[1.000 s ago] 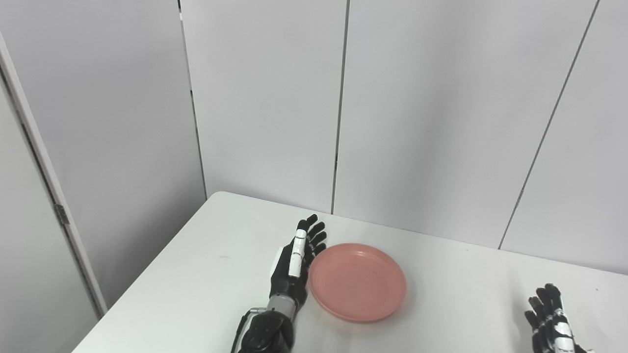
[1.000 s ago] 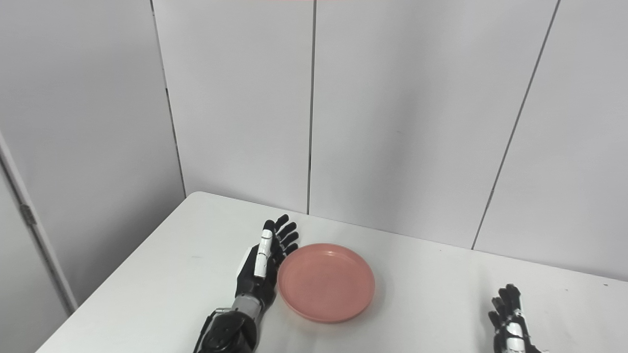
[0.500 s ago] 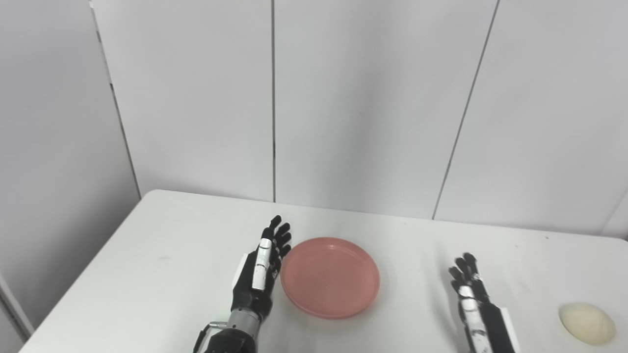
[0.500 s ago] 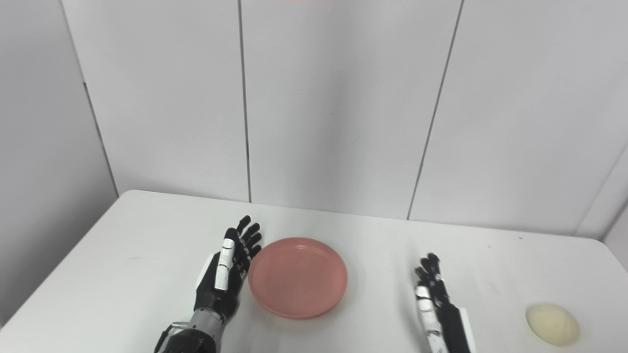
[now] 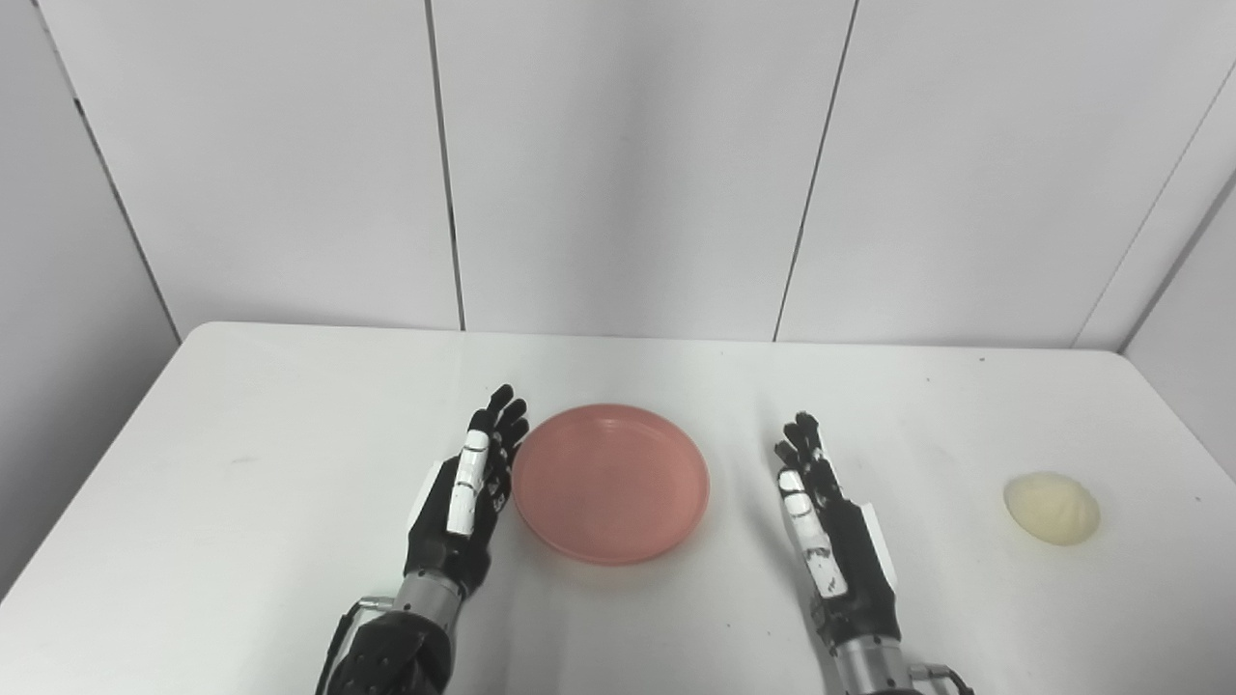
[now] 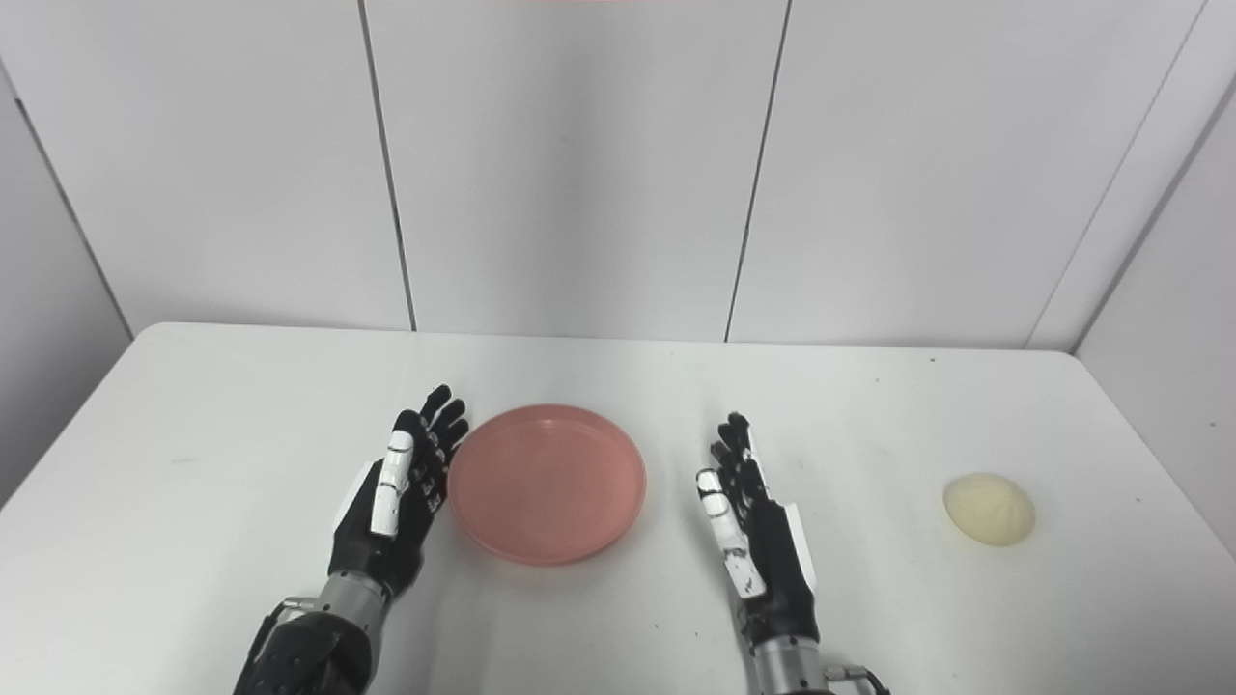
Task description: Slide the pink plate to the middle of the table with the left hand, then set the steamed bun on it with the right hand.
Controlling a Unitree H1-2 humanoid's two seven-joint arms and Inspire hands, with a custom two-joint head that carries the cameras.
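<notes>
A pink plate (image 5: 610,482) lies empty near the middle of the white table (image 5: 241,454). My left hand (image 5: 466,496) stands on edge, fingers straight, right against the plate's left rim, holding nothing. My right hand (image 5: 828,533) is open, fingers straight, on the table a short way right of the plate and apart from it. A pale steamed bun (image 5: 1051,507) lies on the table far to the right, well beyond the right hand; it also shows in the right eye view (image 6: 989,509).
Grey wall panels (image 5: 618,164) stand just behind the table's far edge. The table's right edge runs close to the bun. Bare tabletop lies between the right hand and the bun.
The camera has swung to the right, bringing the bun and right hand fully into view. The left hand stays at the plate's left rim. The right hand appears to have moved left, towards the plate.
</notes>
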